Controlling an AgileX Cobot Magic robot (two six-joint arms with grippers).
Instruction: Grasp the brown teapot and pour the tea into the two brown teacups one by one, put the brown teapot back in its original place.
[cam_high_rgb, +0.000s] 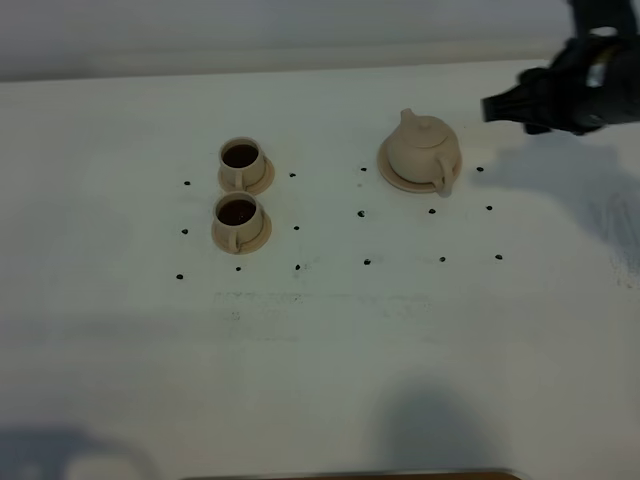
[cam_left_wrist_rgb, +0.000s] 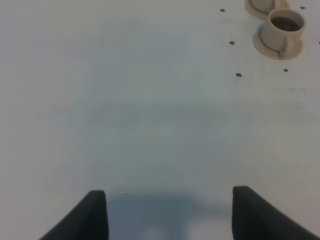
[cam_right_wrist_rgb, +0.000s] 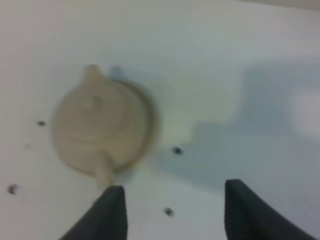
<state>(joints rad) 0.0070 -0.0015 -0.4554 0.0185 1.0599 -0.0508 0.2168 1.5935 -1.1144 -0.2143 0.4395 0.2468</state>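
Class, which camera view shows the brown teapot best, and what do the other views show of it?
The exterior high view: the teapot is sharp and whole on its saucer, with lid, spout and handle visible. The right wrist view shows it from above but blurred. The left wrist view does not show it.

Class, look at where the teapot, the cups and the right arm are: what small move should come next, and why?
Probably pull the right claw further away. Both teacups hold dark tea, the teapot sits on its saucer, and the open claw holds nothing.

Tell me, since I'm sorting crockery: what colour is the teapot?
Pale tan, plain and unpatterned; the teapot shows best in the exterior high view.
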